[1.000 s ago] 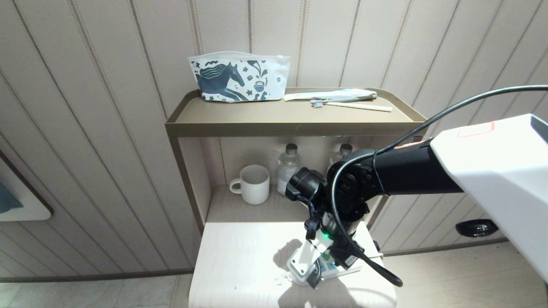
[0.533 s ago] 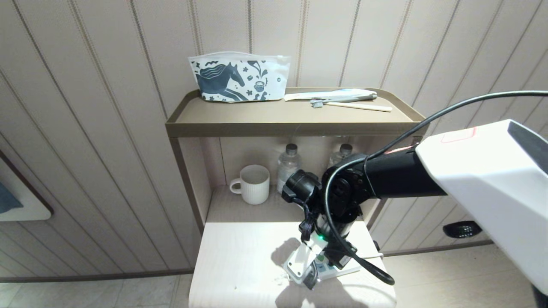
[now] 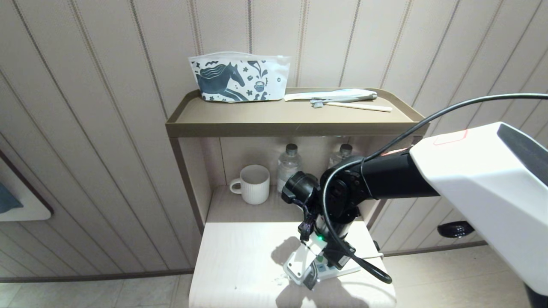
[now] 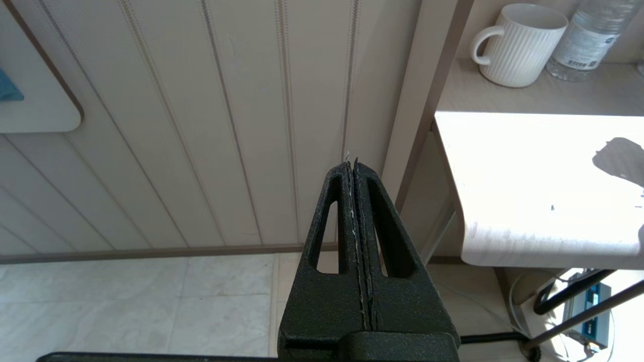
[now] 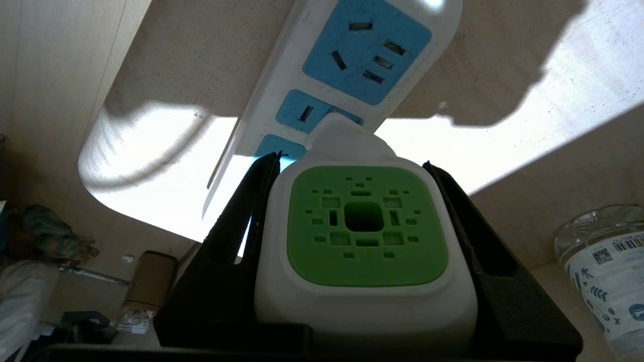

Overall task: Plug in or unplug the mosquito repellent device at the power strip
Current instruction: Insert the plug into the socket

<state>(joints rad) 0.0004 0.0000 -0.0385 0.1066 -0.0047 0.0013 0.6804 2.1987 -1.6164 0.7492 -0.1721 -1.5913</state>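
Observation:
My right gripper (image 5: 350,160) is shut on the mosquito repellent device (image 5: 366,226), with one black finger on each side of its white body. The green vented face points at the wrist camera. The device's far end meets the power strip (image 5: 352,50) at a middle blue socket; its prongs are hidden, so I cannot tell whether they are inserted. In the head view the right gripper (image 3: 319,267) points down over the power strip (image 3: 352,269) on the pale table (image 3: 239,256). My left gripper (image 4: 350,163) is shut and empty, parked to the table's left above the floor.
A white ribbed mug (image 3: 253,184) and two clear water bottles (image 3: 287,167) stand in the alcove behind the table. A brown shelf (image 3: 291,124) above carries a horse-print pouch (image 3: 237,77) and a toothbrush (image 3: 351,105). The strip's thin cord (image 3: 376,256) runs off the table's right edge.
My right arm has shifted slightly to the left, still gripping the device over the strip. The left arm has not moved.

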